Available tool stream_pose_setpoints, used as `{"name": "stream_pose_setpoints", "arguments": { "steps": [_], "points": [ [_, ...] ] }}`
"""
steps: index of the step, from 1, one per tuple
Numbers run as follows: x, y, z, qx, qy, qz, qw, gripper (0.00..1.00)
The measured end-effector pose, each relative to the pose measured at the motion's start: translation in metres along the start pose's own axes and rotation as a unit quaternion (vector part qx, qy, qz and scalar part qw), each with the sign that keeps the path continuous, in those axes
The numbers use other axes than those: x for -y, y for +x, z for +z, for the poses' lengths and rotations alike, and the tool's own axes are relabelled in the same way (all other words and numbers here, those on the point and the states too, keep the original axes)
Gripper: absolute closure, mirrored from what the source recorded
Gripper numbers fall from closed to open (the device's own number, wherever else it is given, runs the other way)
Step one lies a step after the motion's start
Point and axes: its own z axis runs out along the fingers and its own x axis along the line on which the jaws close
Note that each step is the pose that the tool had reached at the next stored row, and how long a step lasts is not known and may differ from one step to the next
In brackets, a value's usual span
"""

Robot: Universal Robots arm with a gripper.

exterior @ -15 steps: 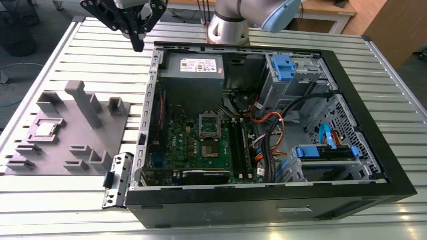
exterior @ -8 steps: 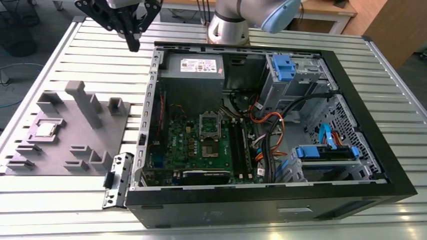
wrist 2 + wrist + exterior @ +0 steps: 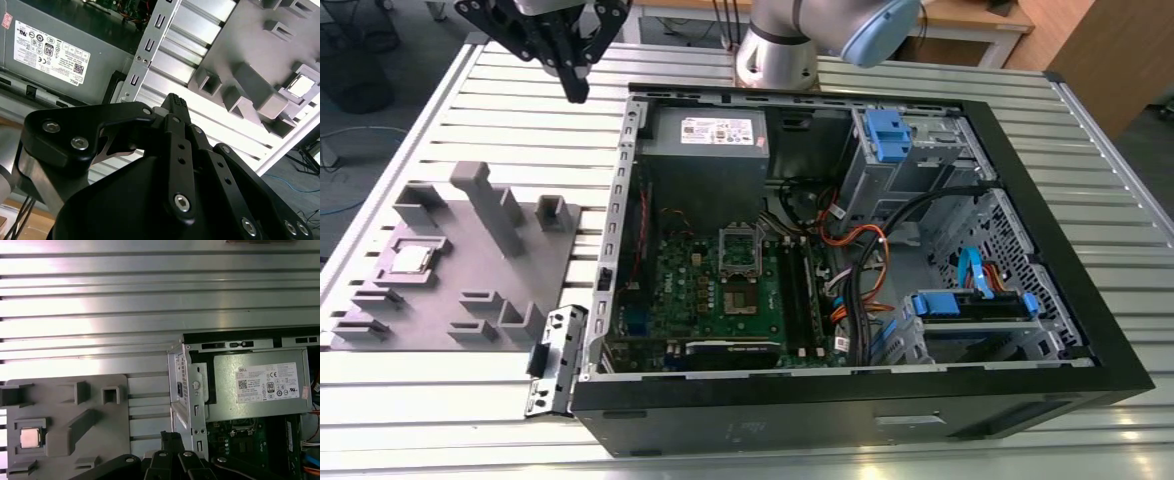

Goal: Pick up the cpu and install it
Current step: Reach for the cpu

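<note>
Holds the pincer (image 3: 574,92) in the air above the ribbed metal tabletop (image 3: 480,120), just outside the corner of the open computer case (image 3: 854,420) on the exterior view's left. Has the fingertips drawn tight together, with nothing gripped between them and nothing touched. In the second wrist view, looks past the black linkage to the case's edge and the tabletop slats.

Leaves the cpu (image 3: 411,258) well apart from the pincer. Places it flat, pale metal top upward, in a square recess of the grey moulded holder (image 3: 494,290). Sets that holder on the tabletop beside the case, toward the exterior view's left. In the first wrist view, shows the same chip seated in its recess, with raised grey blocks and slots of the holder around it.

Inside the case, lays the green board (image 3: 707,290) flat on the floor, with the silver socket frame (image 3: 740,250) fixed near its middle. Puts the grey power supply (image 3: 707,130) in the case corner nearest the pincer. Runs orange cables (image 3: 854,240) past the board toward blue drive brackets (image 3: 887,135).
</note>
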Motion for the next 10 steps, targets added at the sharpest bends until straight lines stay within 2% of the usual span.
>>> {"name": "stream_pose_setpoints", "arguments": {
  "steps": [10],
  "points": [
    [0.001, 0.0131, -0.001, 0.0026, -0.0002, 0.0, 1.0, 0.89]
  ]
}}
